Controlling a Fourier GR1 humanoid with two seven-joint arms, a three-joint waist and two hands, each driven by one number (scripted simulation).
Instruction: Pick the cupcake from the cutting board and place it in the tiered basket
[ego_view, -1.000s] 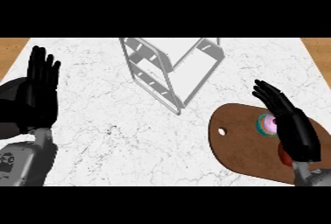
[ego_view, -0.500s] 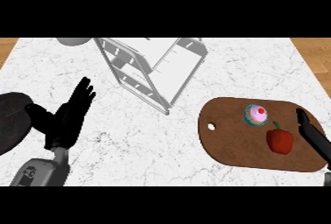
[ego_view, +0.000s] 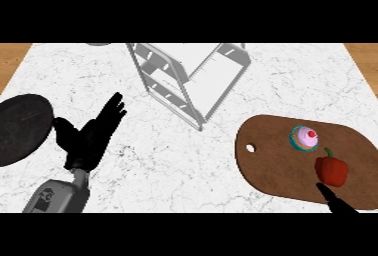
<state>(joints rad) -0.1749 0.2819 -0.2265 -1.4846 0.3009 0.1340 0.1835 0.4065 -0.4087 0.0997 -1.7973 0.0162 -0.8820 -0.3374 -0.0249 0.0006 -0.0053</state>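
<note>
A cupcake (ego_view: 306, 138) with pink frosting, a red cherry and a teal wrapper sits on the brown cutting board (ego_view: 273, 160) at the right. The grey wire tiered basket (ego_view: 188, 77) stands at the top centre of the marble counter. My left hand (ego_view: 92, 135) is open at the lower left, fingers straight and pointing up-right, holding nothing. Of my right hand (ego_view: 336, 200) only a dark fingertip shows at the lower right edge, over the board's near end and below a red bell pepper.
A red bell pepper (ego_view: 332, 170) lies on the board just below the cupcake. A round black pan (ego_view: 22, 127) rests at the left edge beside my left hand. Wooden floor shows past the counter's top corners.
The view has shifted, so the board and basket appear further right. My right hand has dropped almost out of view at the lower right. My left hand now shows nearer the centre-left.
</note>
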